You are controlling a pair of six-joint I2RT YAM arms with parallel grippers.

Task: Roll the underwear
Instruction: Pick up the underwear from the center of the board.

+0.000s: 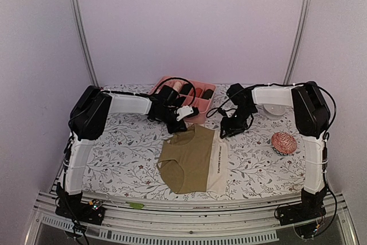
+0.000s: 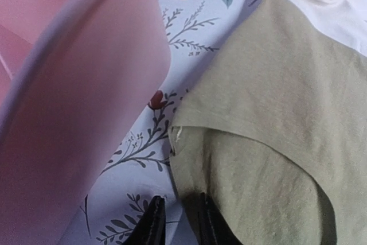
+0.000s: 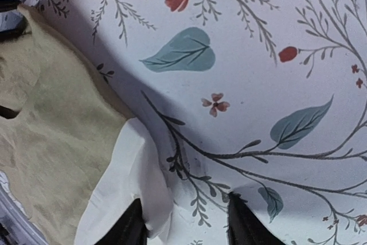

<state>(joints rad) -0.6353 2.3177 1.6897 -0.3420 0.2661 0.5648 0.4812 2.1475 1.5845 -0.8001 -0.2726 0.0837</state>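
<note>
I count one olive underwear (image 1: 189, 162) lying flat, right gripper (image 3: 184, 213) half open and empty, left gripper (image 2: 179, 213) nearly closed at its hem, hold unclear.

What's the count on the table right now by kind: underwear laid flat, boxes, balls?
Olive-brown underwear laid flat: 1
Pink divided box: 1
Red-and-white ball: 1
Total: 3
</note>
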